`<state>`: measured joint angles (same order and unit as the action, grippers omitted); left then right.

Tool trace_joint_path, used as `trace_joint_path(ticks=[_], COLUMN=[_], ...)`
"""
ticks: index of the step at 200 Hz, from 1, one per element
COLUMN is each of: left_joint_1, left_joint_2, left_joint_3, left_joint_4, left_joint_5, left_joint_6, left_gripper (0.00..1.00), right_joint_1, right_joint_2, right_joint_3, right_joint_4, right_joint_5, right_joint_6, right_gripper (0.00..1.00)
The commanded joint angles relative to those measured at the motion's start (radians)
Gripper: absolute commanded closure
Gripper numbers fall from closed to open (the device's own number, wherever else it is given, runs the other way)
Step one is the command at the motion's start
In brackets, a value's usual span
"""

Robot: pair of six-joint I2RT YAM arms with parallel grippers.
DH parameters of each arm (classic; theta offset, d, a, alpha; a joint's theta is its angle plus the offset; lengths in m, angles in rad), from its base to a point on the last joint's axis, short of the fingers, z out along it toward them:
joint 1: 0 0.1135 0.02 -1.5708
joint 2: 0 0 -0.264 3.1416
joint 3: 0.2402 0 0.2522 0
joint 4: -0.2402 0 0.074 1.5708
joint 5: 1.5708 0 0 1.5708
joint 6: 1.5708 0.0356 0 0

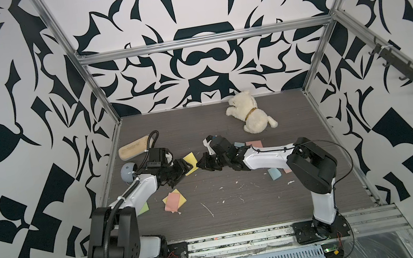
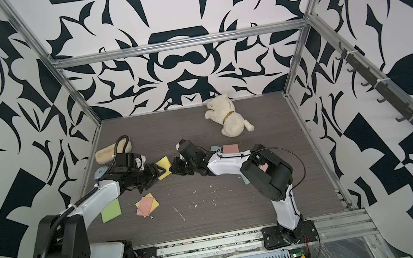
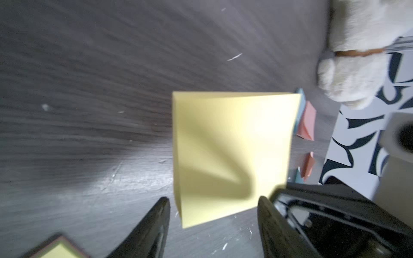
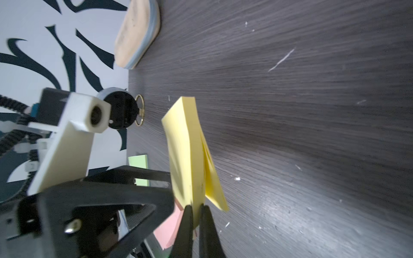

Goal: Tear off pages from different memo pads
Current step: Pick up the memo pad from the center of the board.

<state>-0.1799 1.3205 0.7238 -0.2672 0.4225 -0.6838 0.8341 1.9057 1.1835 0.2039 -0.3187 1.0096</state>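
While the right fingers (image 4: 187, 225) clamp 1 corner of the yellow memo pad (image 4: 185, 145), held on edge above the bench (image 4: 312, 111), the left fingers (image 3: 156, 223) stand wide, its near edge straight ahead of their gap; a loose page (image 4: 214, 185) splays from its far face.

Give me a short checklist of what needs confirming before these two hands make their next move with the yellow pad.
1. Right hand clamped on the yellow memo pad: ok, it pinches the pad's edge.
2. Left hand open and ready: ok, its jaws stand apart beside the pad.
3. Left hand gripping a page: not ok, nothing is pinched yet.
4. A page parted from the stack: ok, one sheet stands away from the pad in the right wrist view.
5. Only that single sheet lies between the left jaws: cannot tell.
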Motion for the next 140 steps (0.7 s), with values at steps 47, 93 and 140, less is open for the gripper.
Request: trace_joint_path(ticks=[47,93,140], left_joint_1=[0.045,-0.028,-0.056], left_joint_2=[-0.176,-0.173,-0.162], left_joint_3=[0.011,-0.043,-0.084], left_joint_4=[0.096,0.312,0.485], left_joint_5=[0.196,0.272,0.309], left_joint_6=[-0.041,-0.151,-0.231], left_gripper=[0.27,0.25,0.3], right_joint_1=[-0.041,-0.042,-0.041], right_joint_2=[-0.292,-0.437,-0.488], right_joint_3=[-0.143,-0.245,-0.308], right_joint_4=[0.006,-0.004,0.073], right_joint_5=[-0.087,-0.101,-0.139], right_joint_6=[-0.043,-0.011,0.084], right_gripper=[1.0,1.0,1.0])
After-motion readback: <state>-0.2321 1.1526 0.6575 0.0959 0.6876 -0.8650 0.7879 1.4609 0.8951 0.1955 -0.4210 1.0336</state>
